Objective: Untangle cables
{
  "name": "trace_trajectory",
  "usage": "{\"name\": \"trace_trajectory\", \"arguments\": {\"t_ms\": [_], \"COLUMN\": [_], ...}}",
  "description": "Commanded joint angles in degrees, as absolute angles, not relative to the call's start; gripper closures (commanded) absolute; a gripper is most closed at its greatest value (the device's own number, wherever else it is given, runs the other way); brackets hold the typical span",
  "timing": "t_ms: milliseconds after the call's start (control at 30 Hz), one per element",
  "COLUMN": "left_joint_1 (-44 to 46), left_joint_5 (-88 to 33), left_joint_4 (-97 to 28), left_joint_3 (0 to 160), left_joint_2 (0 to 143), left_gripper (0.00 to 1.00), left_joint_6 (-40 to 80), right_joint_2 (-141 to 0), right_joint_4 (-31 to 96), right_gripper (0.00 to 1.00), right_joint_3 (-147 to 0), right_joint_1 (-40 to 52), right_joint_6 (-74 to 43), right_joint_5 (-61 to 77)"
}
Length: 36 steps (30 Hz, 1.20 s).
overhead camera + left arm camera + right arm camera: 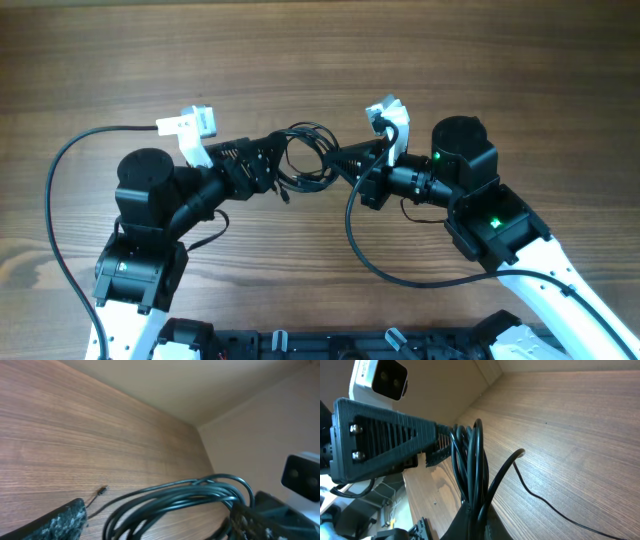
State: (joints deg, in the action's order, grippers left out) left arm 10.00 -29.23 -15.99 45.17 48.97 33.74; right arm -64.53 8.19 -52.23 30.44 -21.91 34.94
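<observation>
Overhead view: thin dark coiled cables [305,158] bunched over the brown wooden bench [300,60], pinched by the right claw [338,162], with the left claw [272,168] facing it, spread wide around the loops and gripping nothing. Best closed on one single strand near the right claw, then drawn away slowly, leaving the small metal-tipped plug end [102,491] free.

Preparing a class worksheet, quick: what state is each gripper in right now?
Left gripper: open around the cables, not gripping them.
Right gripper: shut on the cables.

Tangle of cables [305,130] at centre; open table [320,60] beyond.
</observation>
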Motion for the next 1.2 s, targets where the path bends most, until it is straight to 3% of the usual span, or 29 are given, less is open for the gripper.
{"name": "trace_trajectory", "arguments": {"t_ms": [0, 233, 467, 633, 800, 967, 1033, 1167], "left_joint_1": [9.89, 9.89, 9.89, 9.82, 9.82, 9.85, 9.85, 9.87], "left_joint_5": [-32.77, -32.75, -24.84, -15.03, -14.87, -16.23, -20.82, -35.11], "left_joint_4": [-17.82, -21.58, -21.98, -25.41, -25.26, -25.15, -25.12, -25.15], "left_joint_3": [45.34, 45.34, 45.34, 45.34, 45.34, 45.34, 45.34, 45.34], "left_joint_2": [48.93, 55.64, 58.50, 58.06, 58.06, 58.06, 58.06, 58.08], "left_gripper": [0.15, 0.16, 0.38, 0.46, 0.44, 0.42, 0.39, 0.22], "left_joint_6": [24.58, 19.84, 19.70, 19.68, 19.68, 19.75, 19.73, 19.70], "right_joint_2": [-63.96, -63.96, -63.96, -63.96, -63.96, -63.96, -63.96, -63.96], "right_joint_4": [7.53, 6.63, 8.49, 16.95, 26.81, 23.73, 20.62, 16.62], "right_gripper": [0.96, 0.95, 0.96, 0.96, 0.95, 0.95, 0.96, 0.95], "right_joint_3": [-52.90, -52.93, -52.93, -52.93, -52.93, -52.93, -52.93, -52.93], "right_joint_1": [30.39, 30.41, 30.39, 30.33, 30.35, 30.35, 30.35, 30.35], "right_joint_6": [-20.71, -21.19, -24.29, -25.98, -26.79, -20.80, -17.52, -16.45], "right_joint_5": [37.60, 42.09, 48.12, 47.68, 47.72, 47.94, 48.14, 48.51]}}
